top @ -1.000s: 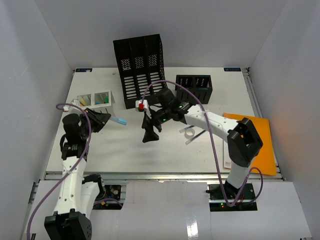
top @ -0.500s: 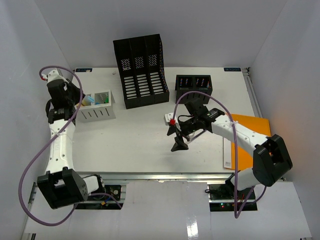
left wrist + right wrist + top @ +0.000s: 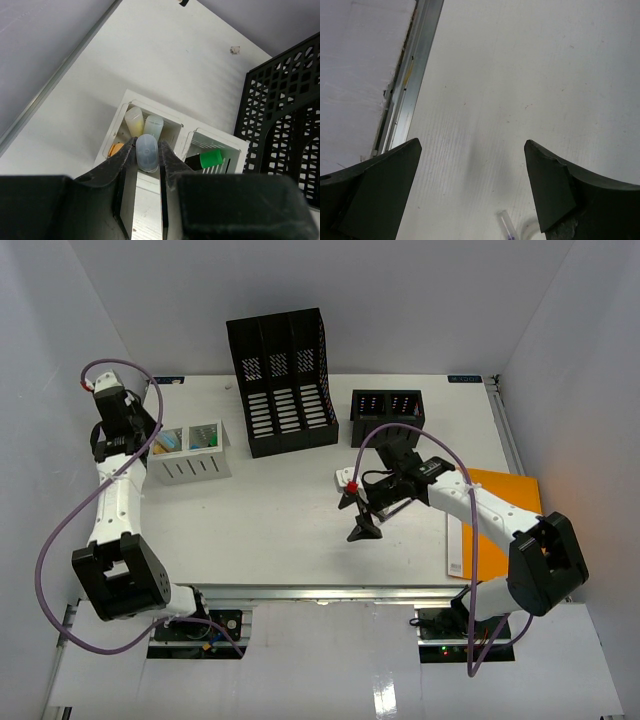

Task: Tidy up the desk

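The desk (image 3: 260, 525) is a white tabletop with a silver rail (image 3: 412, 75) along its front edge. My left gripper (image 3: 153, 443) is shut on a pen with a translucent cap (image 3: 148, 152) and holds it over the left compartment of a white organizer box (image 3: 190, 462). That compartment (image 3: 131, 125) holds several capped markers. The right compartment holds a green-capped marker (image 3: 211, 159). My right gripper (image 3: 362, 528) is open and empty above bare desk near the front middle. A clear pen with a purple core (image 3: 506, 223) lies just behind its jaws (image 3: 472, 145).
A tall black file holder (image 3: 285, 380) stands at the back middle. A small black organizer (image 3: 388, 416) stands to its right. An orange folder (image 3: 505, 530) lies at the right edge. White walls close in the left, back and right sides.
My left arm has swung from the desk's left middle back to the white box, carrying the pen. My right arm has pulled back to the right and toward the front.
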